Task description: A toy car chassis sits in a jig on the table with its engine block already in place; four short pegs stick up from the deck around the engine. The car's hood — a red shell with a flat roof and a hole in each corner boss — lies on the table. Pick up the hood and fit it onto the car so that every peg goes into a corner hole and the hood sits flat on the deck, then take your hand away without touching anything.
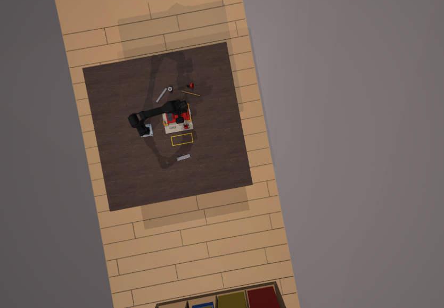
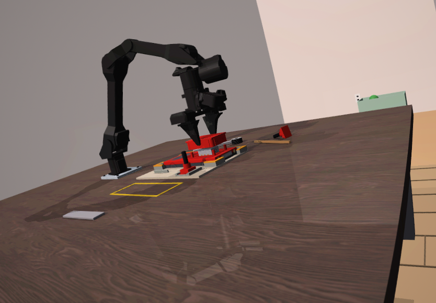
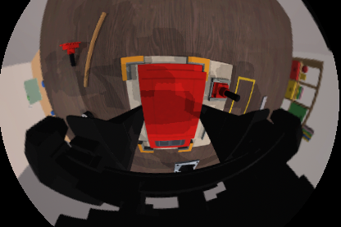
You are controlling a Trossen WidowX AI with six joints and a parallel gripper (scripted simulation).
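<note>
The red hood is held roof up between the fingers of my gripper, which is shut on its two long sides. The hood is over the red chassis and roughly lined up with it, just above the grey engine block. A gap shows between hood and deck; whether the hood touches the engine or peg tops I cannot tell. Two red pegs show below the hood in the exterior view; the others and the corner holes are hidden. The chassis sits in the cream jig with orange corners.
A red block with a black post stands on the jig's side. A yellow outline and grey plate lie beyond. A wooden stick, red-headed part and grey bar lie opposite.
</note>
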